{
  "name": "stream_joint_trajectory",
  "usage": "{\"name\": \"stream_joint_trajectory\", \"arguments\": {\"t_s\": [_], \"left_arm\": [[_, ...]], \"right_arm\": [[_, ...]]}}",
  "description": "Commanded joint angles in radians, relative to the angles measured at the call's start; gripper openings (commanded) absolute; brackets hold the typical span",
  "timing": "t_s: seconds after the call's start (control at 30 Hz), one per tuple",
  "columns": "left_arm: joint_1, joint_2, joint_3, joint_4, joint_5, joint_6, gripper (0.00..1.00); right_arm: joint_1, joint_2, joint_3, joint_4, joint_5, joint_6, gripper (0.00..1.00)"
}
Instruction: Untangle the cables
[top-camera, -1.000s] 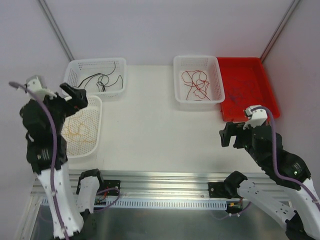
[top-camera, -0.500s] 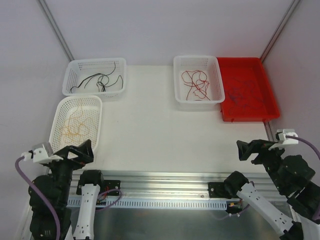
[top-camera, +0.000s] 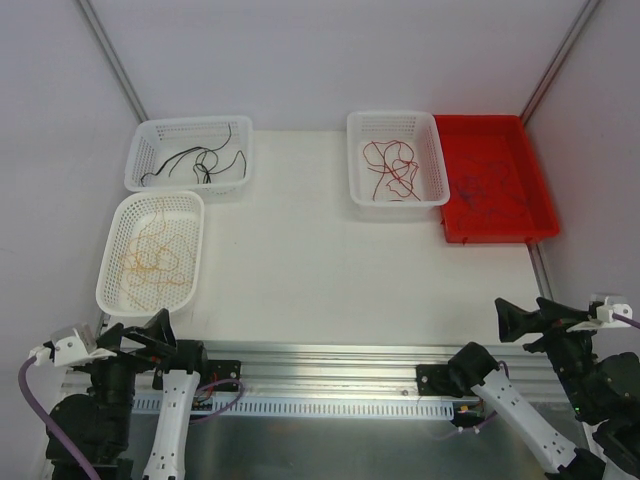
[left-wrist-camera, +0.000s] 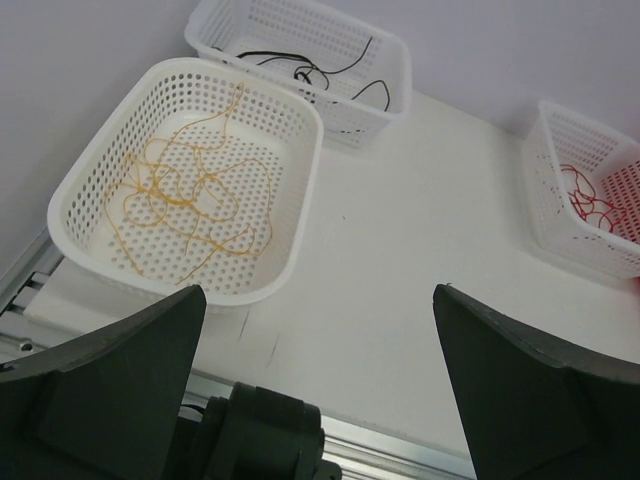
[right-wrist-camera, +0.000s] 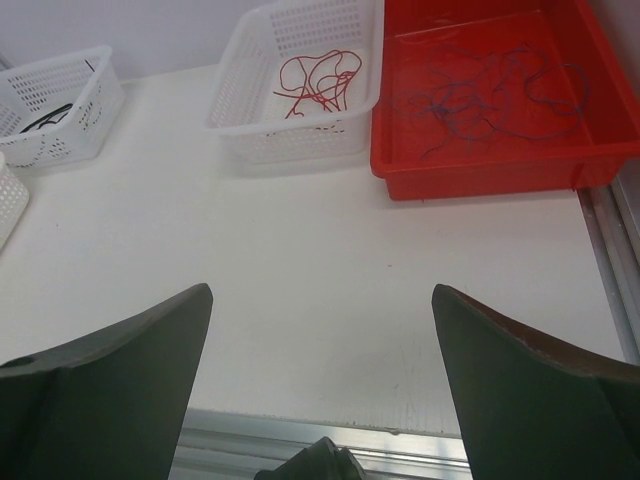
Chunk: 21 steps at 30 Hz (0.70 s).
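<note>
Both grippers hung with fingers spread wide, holding nothing: the right gripper (right-wrist-camera: 320, 290) at the near side of the red tray (top-camera: 500, 234), well apart from it, and the left gripper (left-wrist-camera: 315, 300) far to that tray's left. On the white table (top-camera: 300, 260), the tray held loose dark blue-purple cables (top-camera: 485, 185). Just beside its left wall I saw a white basket (top-camera: 400, 203) with red cables (top-camera: 390, 170). Well left of the tray stood a second basket (top-camera: 185, 186) with black cables (top-camera: 200, 158) and a third basket (top-camera: 196, 250), nearer me, with yellow-orange cables (top-camera: 150, 255).
</note>
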Motion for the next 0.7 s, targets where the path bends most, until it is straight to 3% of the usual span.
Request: {"name": "stream_joint_trajectory", "arguments": {"t_s": [0.0,0.67], "left_arm": [[-0.003,-0.167,0.014,-0.052,-0.044,0.031,0.99],[-0.040,-0.167,-0.052,-0.029,0.028,-0.004,0.99]], "right_arm": [[0.006,-0.036,0.032,-0.045,0.009,-0.008,0.97],[0.005,-0.084,0.000,-0.057,0.008,-0.054,0.97]]}}
